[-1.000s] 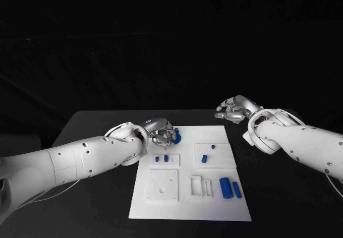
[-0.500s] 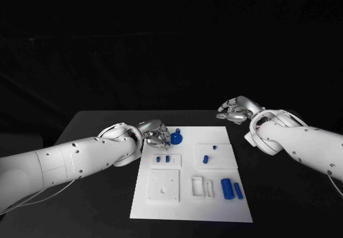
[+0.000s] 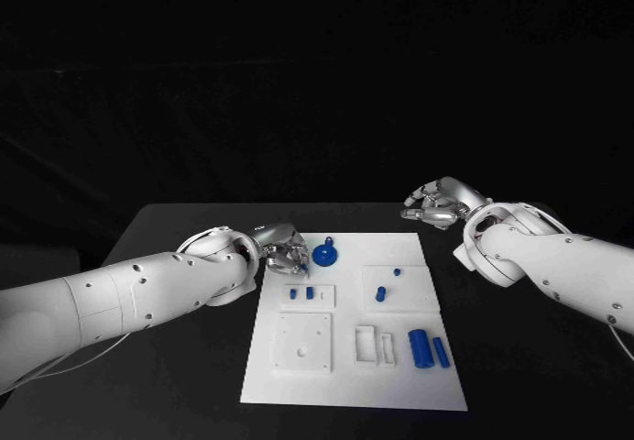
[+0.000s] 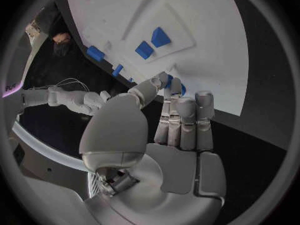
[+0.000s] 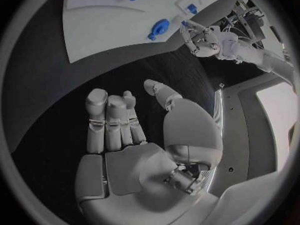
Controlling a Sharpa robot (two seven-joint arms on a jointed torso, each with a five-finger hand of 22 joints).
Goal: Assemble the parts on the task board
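Step in hand, by judgement: carrying a small blue piece away from the round blue plastic part with a stubby tab (image 3: 326,251) near the far left corner of the flat white task board (image 3: 397,385). Left silver hand (image 3: 287,251) at the board's left edge, fingertips close beside that part; in the left wrist view the fingers (image 4: 185,116) packed side by side with the thumb swung across and a sliver of blue at the tips — the small piece, pinched between them. Best done slowly: light pressure, wrist steady, fingers drawn straight off so the disc does not skid on the smooth plate. Right silver hand (image 3: 439,202) off the board over the matte black table (image 3: 172,229) beyond the far right corner, fingers curled inward, nothing visible in them. Elsewhere on the board: two small blue blocks (image 3: 302,294) upright in a shallow raised tray, a short blue peg (image 3: 379,293) on a square plate, two blue cylinders (image 3: 427,349) lying side by side near the right edge, a white square plate with a centre hole (image 3: 302,342) — hard, smooth, moulded pieces, likely slippery under metal fingertips.
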